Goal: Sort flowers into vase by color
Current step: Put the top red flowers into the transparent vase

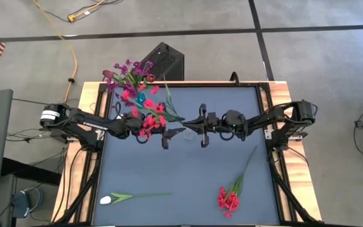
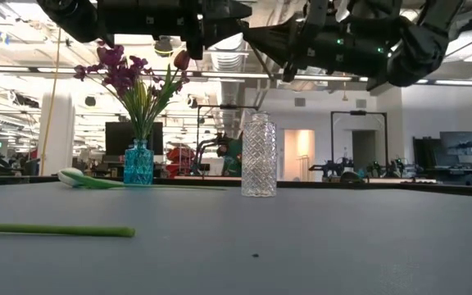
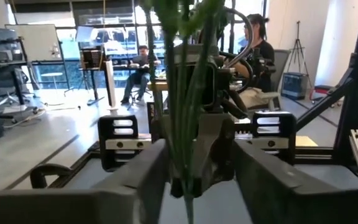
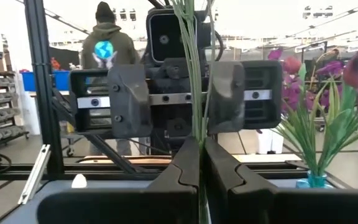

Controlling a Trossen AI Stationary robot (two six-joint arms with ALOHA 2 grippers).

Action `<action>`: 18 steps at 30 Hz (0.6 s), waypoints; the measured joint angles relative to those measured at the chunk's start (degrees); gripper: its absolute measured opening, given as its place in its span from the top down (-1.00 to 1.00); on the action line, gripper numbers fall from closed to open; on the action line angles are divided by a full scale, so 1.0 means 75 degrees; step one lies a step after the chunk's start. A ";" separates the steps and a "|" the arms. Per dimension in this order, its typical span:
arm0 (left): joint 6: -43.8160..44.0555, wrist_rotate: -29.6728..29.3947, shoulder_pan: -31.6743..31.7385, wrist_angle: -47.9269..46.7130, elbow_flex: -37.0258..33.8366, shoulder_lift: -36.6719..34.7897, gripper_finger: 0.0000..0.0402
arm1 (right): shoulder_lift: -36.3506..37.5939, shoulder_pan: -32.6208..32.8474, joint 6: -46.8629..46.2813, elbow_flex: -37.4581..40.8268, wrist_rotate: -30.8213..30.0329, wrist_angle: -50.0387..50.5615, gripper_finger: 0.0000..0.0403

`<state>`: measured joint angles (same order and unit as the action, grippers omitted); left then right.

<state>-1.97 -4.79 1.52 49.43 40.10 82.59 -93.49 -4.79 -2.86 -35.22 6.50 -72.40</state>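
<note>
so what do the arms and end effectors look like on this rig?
Both arms are dark, nearly black, with jointed segments and black cables along them. The left arm has a white cylindrical part near its base; the right arm shows small green lights near its wrist. The left end effector has broad, flat dark fingers. The right end effector has matte black fingers with stepped, notched inner edges.

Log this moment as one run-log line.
right gripper: shut on green stems | left gripper: jaws around same stems | clear vase: empty | blue vase: purple flowers
</note>
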 joint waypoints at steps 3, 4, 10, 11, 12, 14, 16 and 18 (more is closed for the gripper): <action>-0.0031 -0.0007 0.0000 0.0001 0.0000 0.0000 0.42 | 0.0017 -0.0036 -0.0004 0.0000 0.0000 -0.0028 0.86; -0.0051 -0.0034 0.0000 0.0003 0.0000 0.0000 0.50 | 0.0017 -0.0036 -0.0004 0.0000 0.0003 -0.0017 0.86; -0.0191 -0.0234 0.0003 -0.0002 0.0000 0.0003 0.95 | 0.0017 -0.0033 -0.0005 0.0000 0.0001 0.0080 0.72; -0.0194 -0.0233 0.0004 0.0000 0.0000 0.0003 0.96 | 0.0017 -0.0036 -0.0008 0.0000 -0.0010 0.0094 0.65; -0.0198 -0.0247 0.0006 0.0004 0.0000 0.0003 0.98 | 0.0020 -0.0036 -0.0010 0.0000 -0.0017 0.0150 0.58; -0.0191 -0.0258 0.0003 0.0038 0.0000 0.0003 0.98 | 0.0020 -0.0041 0.0009 0.0000 -0.0015 0.0254 0.43; -0.0154 -0.0339 0.0003 -0.0018 0.0000 0.0003 0.99 | 0.0051 -0.0069 0.0138 0.0003 -0.0015 0.0444 0.28; -0.0134 -0.0529 0.0000 -0.0129 0.0000 0.0003 0.99 | 0.0260 -0.0131 0.0273 0.0003 -0.0012 0.1126 0.14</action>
<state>-2.97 -8.76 1.52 48.46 40.10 82.61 -91.54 -5.78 -0.82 -35.20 6.42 -63.96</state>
